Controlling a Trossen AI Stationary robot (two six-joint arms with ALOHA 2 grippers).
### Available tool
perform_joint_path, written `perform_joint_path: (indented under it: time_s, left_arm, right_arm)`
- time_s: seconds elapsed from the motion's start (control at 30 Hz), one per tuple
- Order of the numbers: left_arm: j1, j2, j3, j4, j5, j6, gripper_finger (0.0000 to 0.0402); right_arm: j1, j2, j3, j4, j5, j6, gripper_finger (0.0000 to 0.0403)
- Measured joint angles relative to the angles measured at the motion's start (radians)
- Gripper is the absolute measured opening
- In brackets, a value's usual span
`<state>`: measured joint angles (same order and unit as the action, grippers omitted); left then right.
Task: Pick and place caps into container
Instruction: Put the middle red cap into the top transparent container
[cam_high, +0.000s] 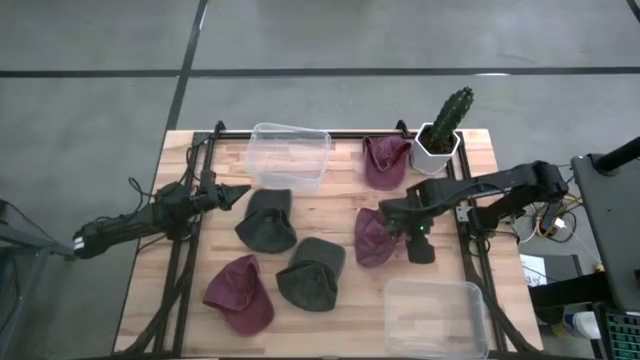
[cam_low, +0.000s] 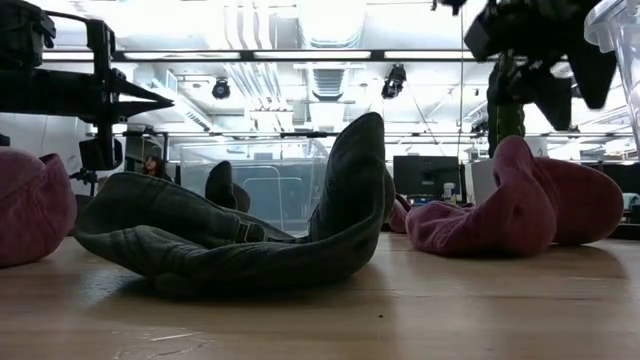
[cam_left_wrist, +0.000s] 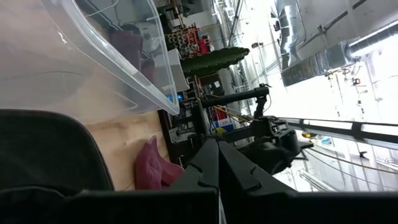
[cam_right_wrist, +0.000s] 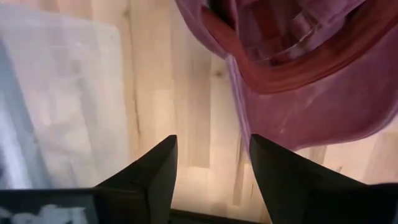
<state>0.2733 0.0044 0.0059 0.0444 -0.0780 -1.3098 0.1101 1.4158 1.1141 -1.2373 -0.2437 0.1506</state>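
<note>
Fingers of the right gripper parted, empty, beside maroon cap.

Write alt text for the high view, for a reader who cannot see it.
Overhead view of a wooden table with five caps, three maroon and two olive. The right gripper, jaws open, hovers beside a maroon cap; the left gripper waits shut near an olive cap. Two clear containers and a potted cactus stand at the edges.

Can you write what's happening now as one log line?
right claw: open, above maroon cap | left claw: shut, waiting | containers: no caps inside
</note>
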Motion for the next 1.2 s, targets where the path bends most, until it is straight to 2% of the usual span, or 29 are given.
perform_joint_path:
  time_s: [0.53, 0.63, 0.73, 0.77, 0.83, 1.0, 1.2]
  left_arm:
    - [0.000, 0.000, 0.000, 0.000, 0.000, 0.000, 0.0000]
    - [0.000, 0.000, 0.000, 0.000, 0.000, 0.000, 0.0000]
    - [0.000, 0.000, 0.000, 0.000, 0.000, 0.000, 0.0000]
    - [0.000, 0.000, 0.000, 0.000, -0.001, 0.000, 0.0000]
    - [0.000, 0.000, 0.000, 0.000, -0.002, 0.000, 0.0000]
    - [0.000, 0.000, 0.000, 0.000, -0.002, 0.000, 0.0000]
    - [0.000, 0.000, 0.000, 0.000, -0.002, 0.000, 0.0000]
  right_arm:
    - [0.001, 0.000, -0.218, 0.188, 0.082, 0.065, 0.0162]
    - [0.000, 0.000, -0.221, 0.191, 0.103, 0.088, 0.0128]
    - [0.000, 0.000, -0.217, 0.199, 0.132, 0.109, 0.0065]
    - [0.000, 0.000, -0.214, 0.201, 0.139, 0.113, 0.0040]
    - [0.000, 0.000, -0.201, 0.197, 0.144, 0.134, 0.0020]
    - [0.001, -0.001, -0.106, 0.165, 0.146, 0.162, 0.0013]
    - [0.001, -0.001, 0.090, 0.064, 0.238, 0.164, 0.0012]
